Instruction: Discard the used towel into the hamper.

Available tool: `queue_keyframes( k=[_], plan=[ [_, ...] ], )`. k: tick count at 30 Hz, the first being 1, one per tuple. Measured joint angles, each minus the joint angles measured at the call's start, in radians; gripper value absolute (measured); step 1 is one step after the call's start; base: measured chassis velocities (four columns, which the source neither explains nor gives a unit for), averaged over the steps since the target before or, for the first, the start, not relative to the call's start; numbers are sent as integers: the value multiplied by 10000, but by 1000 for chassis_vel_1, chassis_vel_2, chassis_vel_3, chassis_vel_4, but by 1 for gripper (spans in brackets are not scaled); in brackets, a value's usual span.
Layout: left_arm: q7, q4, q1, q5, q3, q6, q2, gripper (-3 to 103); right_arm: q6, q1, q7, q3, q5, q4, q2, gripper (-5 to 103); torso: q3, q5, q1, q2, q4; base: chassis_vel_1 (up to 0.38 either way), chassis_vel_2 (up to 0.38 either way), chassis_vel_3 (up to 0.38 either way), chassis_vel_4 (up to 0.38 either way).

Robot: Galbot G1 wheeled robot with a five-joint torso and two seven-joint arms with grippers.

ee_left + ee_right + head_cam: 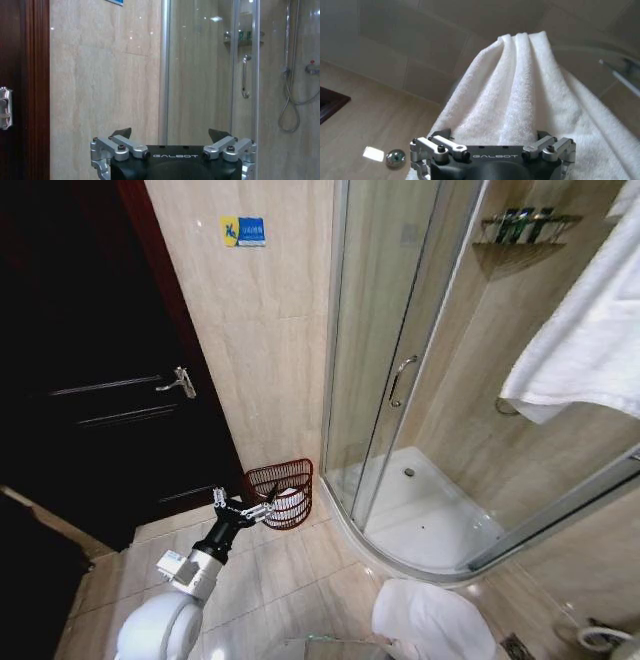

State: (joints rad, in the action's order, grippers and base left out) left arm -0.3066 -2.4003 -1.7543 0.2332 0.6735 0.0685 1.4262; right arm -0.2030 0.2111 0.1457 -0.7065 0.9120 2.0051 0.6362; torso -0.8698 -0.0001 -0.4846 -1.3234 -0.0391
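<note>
Where hamper (281,492) tilts, left pincer (243,509) just beside.

A dark door (90,370) stood beside a tiled wall (250,330); a glass shower enclosure (400,360) rose farther right, a corner shelf (525,228) inside.

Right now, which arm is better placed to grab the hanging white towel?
The right. Its open hand sits right up against the white towel. The left hand is open and empty, low by the hamper, away from that towel.
</note>
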Motion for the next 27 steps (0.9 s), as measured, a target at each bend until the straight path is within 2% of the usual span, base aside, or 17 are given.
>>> queue_keyframes(
  k=[3, 6, 7, 8, 10, 14, 15, 19, 21, 23, 26, 27],
  plan=[
    [0, 0, 0, 0, 0, 0, 0, 100, -143, -181, 0, 237, 219, 1, -31, 100, 0, 5, 0, 0, 2, 0, 0, 0, 0],
    [0, 0, 0, 0, 0, 0, 0, 100, -257, -539, -35, 612, 17, -127, -50, 100, 1, 3, 0, 0, 2, 0, 0, 0, 0],
    [0, 0, 0, 0, 0, 0, -1, 100, -223, -904, -168, 935, -667, -484, -52, 100, 1, -2, 0, 0, 1, 0, 0, 0, 0],
    [0, 0, 0, 0, 0, 0, -1, 100, -223, -904, -168, 935, -667, -484, -52, 100, 1, -2, 0, 0, 1, 0, 0, 0, 0],
    [0, 0, 0, 0, 0, 0, -1, 100, -146, -1429, -397, 1353, -1577, -1112, -50, 100, 0, 3, 0, 0, 0, 0, 0, 0, 0],
    [0, 0, 0, 0, 0, 1, 0, 100, -258, -2126, -472, 1859, -2289, -1799, -24, 100, 0, 1, 0, 0, 1, 0, 0, 0, 0],
    [0, 0, 0, 0, 0, 1, 0, 100, -258, -2126, -472, 1859, -2289, -1799, -24, 100, 0, 1, 0, 0, 1, 0, 0, 0, 0],
    [0, 0, 0, 0, 0, 0, -1, 100, -224, -2590, -676, 2098, -3854, -2693, 97, 100, 0, 5, 0, 0, 0, 0, 0, 0, 0],
    [0, 0, 0, 0, 0, 0, 0, 100, -194, -2653, -698, 2098, -4113, -2820, 115, 100, 0, 4, 0, 0, 0, 0, 0, 0, 0],
    [0, 0, 0, 0, 0, 0, 0, 100, -7, -2778, -779, 2080, -4896, -3136, 118, 100, 0, 3, 0, 0, 0, 0, 0, 0, 0],
    [0, 0, 0, 0, 0, 0, -1, 100, 146, -2793, -895, 1996, -5393, -3285, 55, 101, 0, 4, 0, 0, 0, 0, 0, 0, 0],
    [0, 0, 0, 0, 0, 0, 0, 100, 192, -2786, -943, 1946, -5453, -3319, 14, 97, 0, 0, 0, 0, 1, 0, 0, 0, 0]
  ],
)
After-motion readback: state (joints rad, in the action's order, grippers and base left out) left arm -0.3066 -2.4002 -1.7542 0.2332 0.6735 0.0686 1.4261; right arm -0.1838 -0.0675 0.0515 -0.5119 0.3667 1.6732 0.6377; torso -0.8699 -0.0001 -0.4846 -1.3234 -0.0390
